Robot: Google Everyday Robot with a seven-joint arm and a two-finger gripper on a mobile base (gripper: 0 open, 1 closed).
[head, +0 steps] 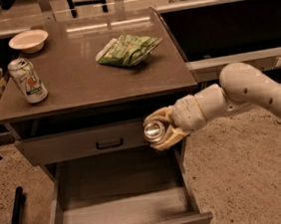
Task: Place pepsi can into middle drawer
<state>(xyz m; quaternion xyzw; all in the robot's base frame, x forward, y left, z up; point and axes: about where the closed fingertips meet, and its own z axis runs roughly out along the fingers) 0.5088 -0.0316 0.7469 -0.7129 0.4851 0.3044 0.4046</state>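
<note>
Grip looks firm: the gripper (160, 132) is closed around the pepsi can (153, 131). It holds the can on its side, shiny top facing out, just before the handled drawer front (84, 146) and above the open middle drawer (122, 212). Light, thin-walled and slick, I'd guess, so a gentle squeeze across the body suits it. A white can (28, 80), green bag (129, 49) and bowl (29, 40) sit on the tabletop.

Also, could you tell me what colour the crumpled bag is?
Bag: green and white, camera view; gripper holds the pepsi can over the middle drawer.
</note>
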